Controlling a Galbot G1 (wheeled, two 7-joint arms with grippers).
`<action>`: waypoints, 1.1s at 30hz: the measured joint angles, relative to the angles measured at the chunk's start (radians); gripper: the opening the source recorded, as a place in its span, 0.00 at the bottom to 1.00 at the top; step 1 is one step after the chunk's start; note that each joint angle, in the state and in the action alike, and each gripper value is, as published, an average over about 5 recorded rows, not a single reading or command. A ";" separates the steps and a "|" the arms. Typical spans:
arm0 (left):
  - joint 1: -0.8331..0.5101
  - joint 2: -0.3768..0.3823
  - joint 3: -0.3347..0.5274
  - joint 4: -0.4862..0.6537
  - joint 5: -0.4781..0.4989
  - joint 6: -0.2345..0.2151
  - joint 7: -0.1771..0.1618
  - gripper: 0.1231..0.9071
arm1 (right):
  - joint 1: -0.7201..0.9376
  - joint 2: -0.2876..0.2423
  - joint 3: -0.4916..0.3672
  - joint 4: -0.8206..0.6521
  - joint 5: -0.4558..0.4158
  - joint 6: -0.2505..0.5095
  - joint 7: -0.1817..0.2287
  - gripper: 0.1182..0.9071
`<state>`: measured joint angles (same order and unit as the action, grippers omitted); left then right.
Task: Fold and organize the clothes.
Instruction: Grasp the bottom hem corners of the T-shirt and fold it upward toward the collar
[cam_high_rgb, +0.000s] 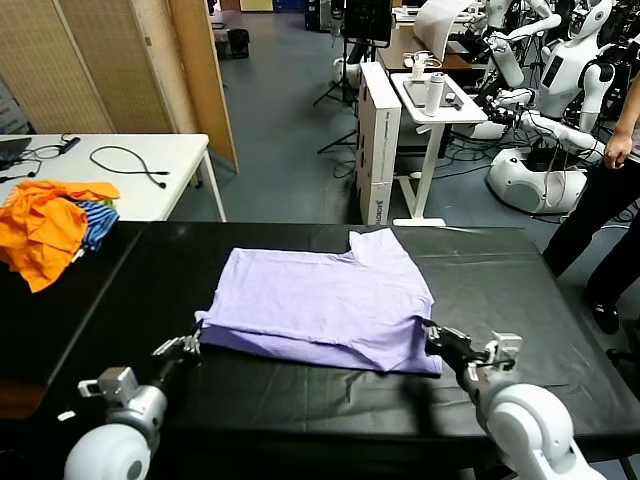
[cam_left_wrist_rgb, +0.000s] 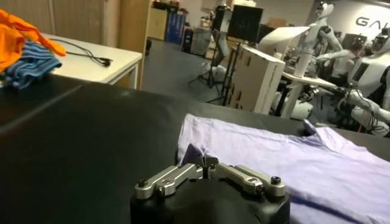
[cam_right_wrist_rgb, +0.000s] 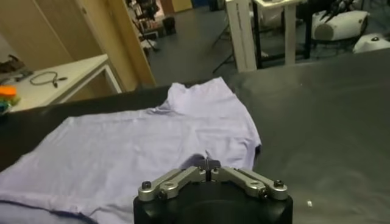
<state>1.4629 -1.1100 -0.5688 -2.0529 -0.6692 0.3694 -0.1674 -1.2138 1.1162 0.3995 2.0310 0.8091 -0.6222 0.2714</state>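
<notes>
Down at the near edge, left gripper (cam_high_rgb: 190, 345) and right gripper (cam_high_rgb: 436, 337) each pinch a corner of the lavender T-shirt (cam_high_rgb: 320, 300), seemingly readying a fold. It lies mid-way across the black table (cam_high_rgb: 500, 270); an orange heap (cam_high_rgb: 45, 225) sits well apart.

Both arms end in rounded white shells, silver brackets and black wrists, with silver screw-headed linkages on the left gripper (cam_left_wrist_rgb: 207, 165) and right gripper (cam_right_wrist_rgb: 211, 165).

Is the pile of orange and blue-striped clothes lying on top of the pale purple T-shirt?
No, the orange and blue-striped heap sits far off at the black table's left end, apart from the pale lavender T-shirt.
</notes>
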 joint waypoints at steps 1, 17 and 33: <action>-0.008 0.003 0.003 0.011 0.001 0.000 0.001 0.04 | 0.008 0.003 -0.005 -0.009 -0.002 0.005 0.003 0.03; -0.136 0.012 0.055 0.162 0.022 0.000 0.002 0.04 | 0.062 0.029 -0.025 -0.102 -0.017 0.029 -0.003 0.03; -0.141 -0.006 0.049 0.158 0.068 0.013 -0.006 0.68 | -0.065 -0.028 0.054 0.028 -0.036 -0.017 -0.075 0.96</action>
<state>1.3215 -1.1157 -0.5197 -1.8953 -0.6012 0.3824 -0.1732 -1.2784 1.0886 0.4530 2.0592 0.7730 -0.6389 0.1963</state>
